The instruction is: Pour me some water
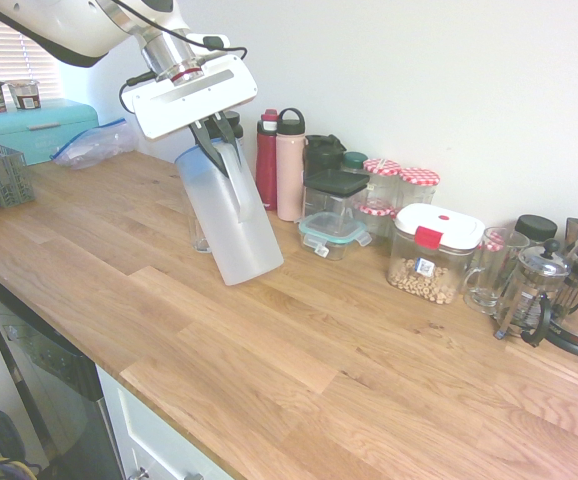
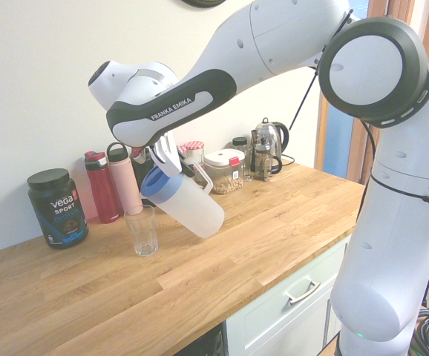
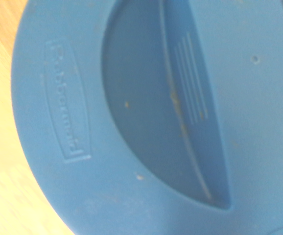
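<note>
Near the middle left of the second exterior view, the gripper [image 2: 171,159] holds the pitcher [image 2: 188,204] by its side handle, with the jaws closed tight on it. The pitcher hangs tilted above the wooden counter [image 2: 222,252], its blue lid [image 2: 159,185] leaning toward the empty glass [image 2: 142,230], which stands just beside and below it at the left. To pour well, I think the tilt should grow slowly, with the spout kept over the mouth of the glass, because the lid edge seems slightly beside the rim and not clearly over it. A fast tilt could send the water over the counter. The pitcher body is tall, frosted and whitish; the water inside is hardly visible, so I cannot say how full it is. In the wrist view the round lid [image 3: 146,117] fills the frame, blue, with raised letters and a sunken half-circle. Behind the glass, in the left part of the frame, stand a red bottle [image 2: 102,189] and a pink bottle [image 2: 124,182].
</note>
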